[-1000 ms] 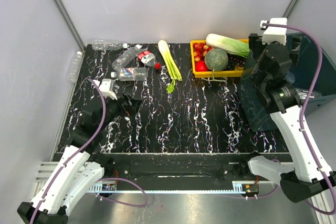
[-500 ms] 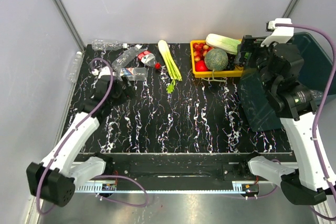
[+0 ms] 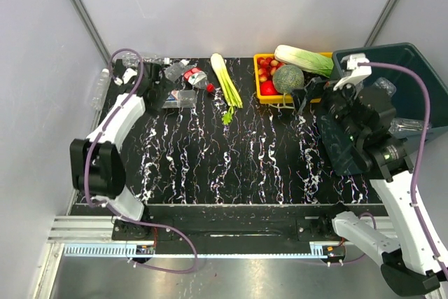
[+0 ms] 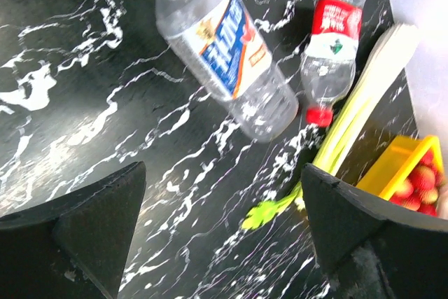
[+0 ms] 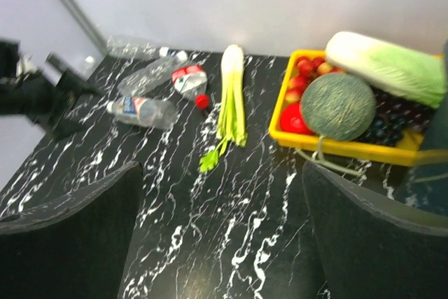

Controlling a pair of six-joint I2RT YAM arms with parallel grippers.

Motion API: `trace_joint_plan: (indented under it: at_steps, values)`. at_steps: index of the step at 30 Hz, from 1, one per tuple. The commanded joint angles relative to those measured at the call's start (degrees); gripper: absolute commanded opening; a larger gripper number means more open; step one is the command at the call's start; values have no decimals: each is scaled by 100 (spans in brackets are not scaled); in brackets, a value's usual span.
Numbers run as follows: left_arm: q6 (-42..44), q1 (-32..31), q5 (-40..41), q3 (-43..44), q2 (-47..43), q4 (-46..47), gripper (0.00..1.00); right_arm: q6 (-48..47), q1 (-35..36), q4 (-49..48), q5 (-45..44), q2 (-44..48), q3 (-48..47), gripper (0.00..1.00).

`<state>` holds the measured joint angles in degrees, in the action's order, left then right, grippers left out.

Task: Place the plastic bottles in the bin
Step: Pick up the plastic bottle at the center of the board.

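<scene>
Several plastic bottles lie at the table's far left: a blue-labelled one (image 3: 180, 97) (image 4: 224, 54) (image 5: 140, 110), a red-labelled one with a red cap (image 3: 196, 77) (image 4: 332, 40) (image 5: 189, 78), a clear one (image 3: 173, 70) and another against the back wall (image 3: 143, 58). My left gripper (image 3: 159, 91) (image 4: 224, 222) is open just short of the blue-labelled bottle, with only bare table between its fingers (image 4: 91, 215). The dark teal bin (image 3: 413, 57) stands at the right, with clear bottles (image 3: 407, 127) inside. My right gripper (image 3: 308, 96) (image 5: 220, 222) hangs open and empty above the table, left of the bin.
Pale green celery (image 3: 225, 83) (image 4: 364, 96) lies right of the bottles. A yellow tray (image 3: 260, 89) (image 5: 336, 146) holds a round melon (image 3: 288, 78), cabbage (image 3: 302, 59) and tomatoes beside the bin. Another clear bottle (image 3: 101, 87) lies off the table's left edge.
My left arm has moved toward the back of the table and reached the bottles. My right arm has drawn back from over the bin, leftward and nearer, uncovering its rim.
</scene>
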<state>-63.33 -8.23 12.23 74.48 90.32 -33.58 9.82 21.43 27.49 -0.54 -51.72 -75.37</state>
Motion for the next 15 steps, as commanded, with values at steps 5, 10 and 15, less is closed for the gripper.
trace_joint_plan:
  at_steps: [5,10,15]
  values:
    - [-988,-3,465,1753,1556,-500,95,573,80,-762,633,321,1129,99]
    - [-1233,-47,534,2447,2348,-894,94,643,124,-806,783,128,1192,99]
    - [-1454,-47,605,2809,2955,-1194,94,749,291,-604,889,-39,920,100]
